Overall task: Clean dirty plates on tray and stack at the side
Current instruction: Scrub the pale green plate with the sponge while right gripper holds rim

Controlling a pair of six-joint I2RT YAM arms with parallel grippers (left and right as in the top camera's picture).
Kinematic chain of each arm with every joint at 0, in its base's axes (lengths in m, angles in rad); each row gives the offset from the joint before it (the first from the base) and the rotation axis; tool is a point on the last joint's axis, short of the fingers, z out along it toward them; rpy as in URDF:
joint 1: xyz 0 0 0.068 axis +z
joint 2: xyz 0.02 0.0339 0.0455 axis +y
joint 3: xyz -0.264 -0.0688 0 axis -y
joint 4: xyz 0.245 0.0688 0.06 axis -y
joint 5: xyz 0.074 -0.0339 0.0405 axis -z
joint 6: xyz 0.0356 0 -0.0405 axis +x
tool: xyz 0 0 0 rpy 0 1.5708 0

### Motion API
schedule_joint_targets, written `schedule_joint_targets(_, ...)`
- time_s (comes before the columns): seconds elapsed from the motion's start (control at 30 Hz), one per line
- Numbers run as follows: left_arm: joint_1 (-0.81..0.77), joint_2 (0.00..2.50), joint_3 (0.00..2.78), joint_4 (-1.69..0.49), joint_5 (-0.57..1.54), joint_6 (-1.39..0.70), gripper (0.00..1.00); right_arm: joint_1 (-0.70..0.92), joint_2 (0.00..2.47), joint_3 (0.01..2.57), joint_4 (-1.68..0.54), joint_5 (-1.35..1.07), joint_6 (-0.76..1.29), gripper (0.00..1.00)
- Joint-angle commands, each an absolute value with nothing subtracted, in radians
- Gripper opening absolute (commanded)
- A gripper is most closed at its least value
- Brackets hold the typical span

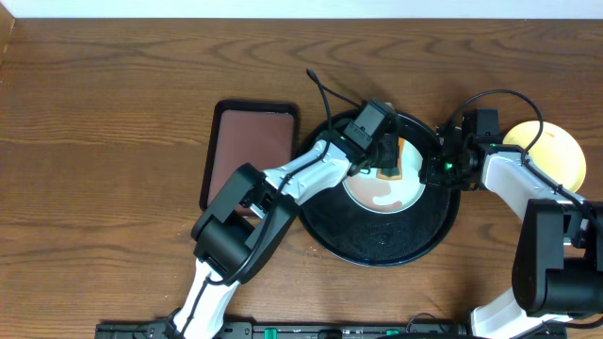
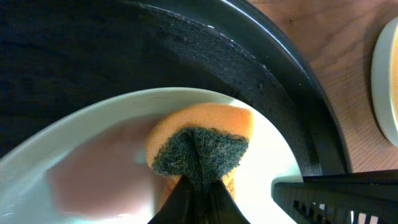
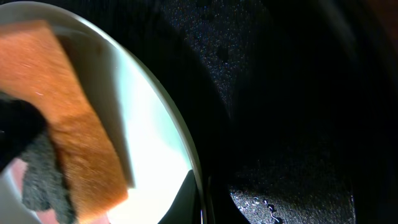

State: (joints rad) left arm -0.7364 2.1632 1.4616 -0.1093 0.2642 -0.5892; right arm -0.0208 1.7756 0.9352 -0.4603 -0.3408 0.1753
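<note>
The black tray [image 1: 325, 221] sits right of centre in the overhead view on the wooden bench [image 1: 113, 113], and a mint plate [image 1: 400, 200] lies inside it, toward the tray's upper half. The left fingers [image 1: 384, 155] reach in from the lower left and are closed tight on a sponge [image 2: 205, 127], orange with a dark green scouring face, which presses on the plate's upper part. A pale pinkish-brown film [image 2: 99, 168] covers the plate surface left of the sponge in the left wrist view. The right fingers [image 1: 441, 169] come in from the right edge of the frame and are pinched shut on the plate's right rim, one finger over the pale surface and one on the tray side, as the right wrist view shows at bottom centre. A yellow plate [image 1: 556, 155] rests on the bench outside the tray, far right. A brown tray [image 1: 252, 141], rectangular, lies just left of the black one
</note>
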Motion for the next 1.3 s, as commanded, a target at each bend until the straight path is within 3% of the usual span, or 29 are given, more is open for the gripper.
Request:
schedule_joint_targets(0.0, -0.735, 2.185, 1.458, -0.104, 0.237, -0.611, 0.07, -0.005, 1.799, 0.928, -0.476, -0.342, 0.185, 0.01)
schedule_joint_targets(0.17, -0.688, 2.185, 1.458, -0.137, 0.197, -0.543, 0.07, -0.005, 1.799, 0.928, -0.484, -0.342, 0.185, 0.01)
schedule_joint_targets(0.43, -0.595, 2.181, 1.461, -0.386, 0.099, -0.402, 0.07, -0.005, 1.799, 0.928, -0.487, -0.342, 0.185, 0.01)
schedule_joint_targets(0.97, -0.588, 2.162, 1.562, -0.822, 0.097, -0.397, 0.08, -0.005, 1.799, 0.928, -0.486, -0.342, 0.182, 0.01)
schedule_joint_targets(1.1, -0.593, 2.162, 1.562, -0.844, 0.187, -0.397, 0.07, -0.005, 1.799, 0.928, -0.486, -0.341, 0.182, 0.01)
schedule_joint_targets(1.27, -0.627, 2.162, 1.562, -0.708, 0.326, -0.398, 0.07, -0.005, 1.799, 0.928, -0.486, -0.341, 0.182, 0.01)
